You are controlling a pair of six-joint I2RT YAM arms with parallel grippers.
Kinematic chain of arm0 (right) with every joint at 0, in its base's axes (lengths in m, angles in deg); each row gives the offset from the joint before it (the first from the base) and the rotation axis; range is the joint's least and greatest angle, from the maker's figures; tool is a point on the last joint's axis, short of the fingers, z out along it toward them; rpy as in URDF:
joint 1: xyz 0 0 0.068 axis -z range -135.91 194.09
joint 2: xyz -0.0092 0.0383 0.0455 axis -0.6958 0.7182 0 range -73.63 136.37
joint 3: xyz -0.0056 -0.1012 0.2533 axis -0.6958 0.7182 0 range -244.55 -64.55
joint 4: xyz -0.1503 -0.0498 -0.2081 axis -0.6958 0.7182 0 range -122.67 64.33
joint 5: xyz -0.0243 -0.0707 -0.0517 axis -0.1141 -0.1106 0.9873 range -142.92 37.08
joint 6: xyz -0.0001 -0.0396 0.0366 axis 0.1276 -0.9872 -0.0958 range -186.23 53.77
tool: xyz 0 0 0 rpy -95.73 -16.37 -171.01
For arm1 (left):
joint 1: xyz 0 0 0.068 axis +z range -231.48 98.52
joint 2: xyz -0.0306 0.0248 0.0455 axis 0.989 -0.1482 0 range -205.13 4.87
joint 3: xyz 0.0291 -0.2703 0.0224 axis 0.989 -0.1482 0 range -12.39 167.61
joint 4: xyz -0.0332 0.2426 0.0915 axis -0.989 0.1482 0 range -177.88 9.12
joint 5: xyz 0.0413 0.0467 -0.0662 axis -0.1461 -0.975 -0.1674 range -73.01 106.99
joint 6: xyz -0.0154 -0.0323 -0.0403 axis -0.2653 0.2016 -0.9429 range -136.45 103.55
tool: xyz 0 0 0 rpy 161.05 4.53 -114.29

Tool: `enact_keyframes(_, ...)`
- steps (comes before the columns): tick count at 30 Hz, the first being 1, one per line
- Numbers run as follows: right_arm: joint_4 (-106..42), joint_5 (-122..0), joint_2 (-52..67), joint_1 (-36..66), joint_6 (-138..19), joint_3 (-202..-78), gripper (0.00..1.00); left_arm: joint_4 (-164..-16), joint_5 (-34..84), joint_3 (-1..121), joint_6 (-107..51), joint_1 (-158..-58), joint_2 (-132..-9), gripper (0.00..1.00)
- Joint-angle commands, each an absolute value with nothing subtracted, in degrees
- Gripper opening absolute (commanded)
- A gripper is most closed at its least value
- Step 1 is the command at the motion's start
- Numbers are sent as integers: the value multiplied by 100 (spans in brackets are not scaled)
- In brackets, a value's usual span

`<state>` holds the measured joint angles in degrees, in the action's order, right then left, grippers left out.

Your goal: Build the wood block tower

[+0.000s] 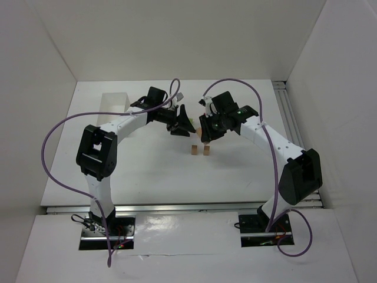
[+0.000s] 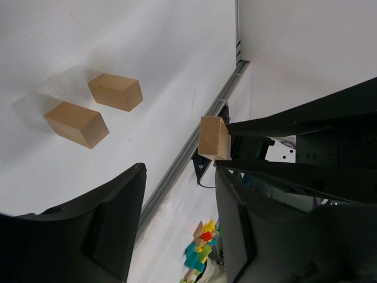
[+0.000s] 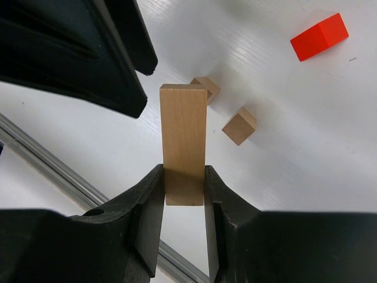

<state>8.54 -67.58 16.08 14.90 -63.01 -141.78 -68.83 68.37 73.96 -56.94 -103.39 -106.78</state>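
Note:
My right gripper (image 3: 184, 184) is shut on a long tan wood block (image 3: 184, 135) and holds it crosswise above the table. That block also shows in the left wrist view (image 2: 214, 138), level with my left gripper. Two small tan blocks (image 3: 240, 125) (image 3: 205, 88) lie side by side on the table below; they also show in the top view (image 1: 194, 150) (image 1: 207, 151) and the left wrist view (image 2: 76, 124) (image 2: 116, 91). A red block (image 3: 319, 36) lies apart from them. My left gripper (image 2: 179, 218) is open and empty, close beside the right gripper (image 1: 206, 132). A lime green bit (image 1: 189, 124) shows by the left gripper (image 1: 179, 122).
A white open box (image 1: 115, 103) stands at the back left. A metal rail (image 1: 287, 118) runs along the table's right edge. White walls enclose the table. A small cluster of coloured shapes (image 2: 200, 247) shows low between my left fingers.

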Motion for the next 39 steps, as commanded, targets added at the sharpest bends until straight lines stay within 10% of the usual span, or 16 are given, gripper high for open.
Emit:
enact_keyframes(1,934,-6759,1434,1509,-6368,-14224,21,-6776,7069,7533,-5416,-10319,-10701,64)
enact_keyframes(5,934,-6874,1434,1509,-6421,-14277,21,-6776,7069,7533,-5486,-10319,-10754,75)
enact_keyframes(17,934,-6936,1487,1456,-6421,-14277,21,-7171,7245,7980,-5908,-10486,-11184,67)
enact_keyframes(24,986,-6883,1487,1403,-6473,-14224,21,-7303,7245,7911,-6022,-10539,-11185,46)
enact_keyframes(29,987,-6751,1487,1403,-6421,-14224,21,-7364,7245,7797,-6022,-10539,-11132,8)
enact_keyframes(34,934,-6295,1540,1403,-6167,-14224,39,-7364,7246,7665,-6022,-10539,-11070,0)
enact_keyframes(39,934,-6084,1304,1403,-5938,-14277,81,-7663,6789,7147,-6233,-10486,-10658,0)
